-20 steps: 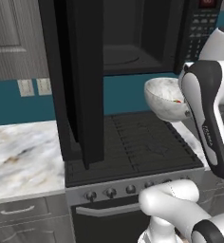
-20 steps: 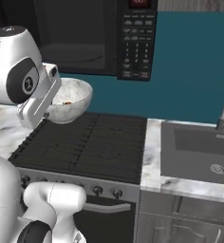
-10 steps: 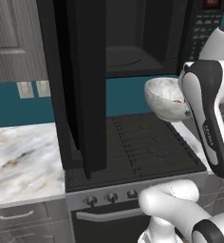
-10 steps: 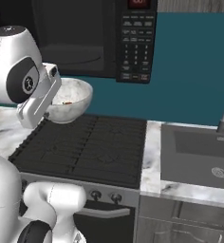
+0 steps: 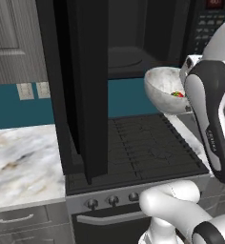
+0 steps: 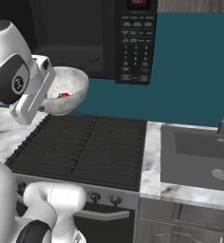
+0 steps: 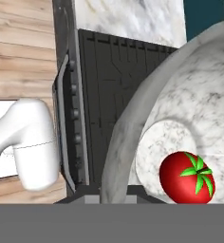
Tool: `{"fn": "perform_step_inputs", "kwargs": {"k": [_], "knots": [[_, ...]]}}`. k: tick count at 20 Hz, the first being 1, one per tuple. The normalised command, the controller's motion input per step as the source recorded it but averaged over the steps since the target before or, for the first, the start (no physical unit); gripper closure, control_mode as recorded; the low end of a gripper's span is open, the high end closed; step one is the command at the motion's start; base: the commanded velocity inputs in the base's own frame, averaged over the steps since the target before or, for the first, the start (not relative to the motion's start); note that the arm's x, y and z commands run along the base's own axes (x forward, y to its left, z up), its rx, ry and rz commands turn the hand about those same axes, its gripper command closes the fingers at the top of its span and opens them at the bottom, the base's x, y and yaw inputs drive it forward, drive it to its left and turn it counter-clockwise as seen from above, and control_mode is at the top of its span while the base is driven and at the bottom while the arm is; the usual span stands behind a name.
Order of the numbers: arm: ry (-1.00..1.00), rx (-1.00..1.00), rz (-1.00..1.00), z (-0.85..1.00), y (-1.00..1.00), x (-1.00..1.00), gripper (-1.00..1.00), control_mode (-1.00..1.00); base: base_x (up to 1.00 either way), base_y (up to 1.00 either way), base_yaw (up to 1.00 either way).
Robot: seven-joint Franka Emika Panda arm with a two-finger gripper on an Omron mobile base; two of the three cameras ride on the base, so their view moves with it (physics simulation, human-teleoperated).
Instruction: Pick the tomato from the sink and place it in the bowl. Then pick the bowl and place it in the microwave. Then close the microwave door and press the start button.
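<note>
Gripping the bowl (image 7: 180, 114) rim, gripper (image 7: 115, 192) clamped.

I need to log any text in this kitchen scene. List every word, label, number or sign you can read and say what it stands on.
Nothing here can be read for certain.
Red display at the top of the microwave: red marks, too blurred to read.
Keypad panel of the microwave: rows of small white button labels, too small to read.
Bowl, tomato, stove, sink: no text on them.
</note>
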Motion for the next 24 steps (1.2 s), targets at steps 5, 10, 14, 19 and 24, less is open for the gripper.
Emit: {"fn": "perform_step_inputs", "kwargs": {"k": [5, 10, 14, 19, 24], "knots": [[-0.23, -0.04, 0.04, 0.69, 0.54, 0.22, 1.0, -1.0, 0.0, 0.0, 0.0], [-0.05, 0.01, 0.0, 0.45, 0.37, 0.7, 1.0, -1.0, 0.0, 0.0, 0.0], [0.03, 0.04, 0.0, 0.16, 0.19, 0.96, 1.0, -1.0, 0.0, 0.0, 0.0], [0.02, 0.02, 0.0, 0.08, 0.16, 0.84, 1.0, -1.0, 0.0, 0.0, 0.0], [0.0, 0.0, 0.0, 0.04, 0.14, 0.72, 1.0, -1.0, 0.0, 0.0, 0.0]]}}
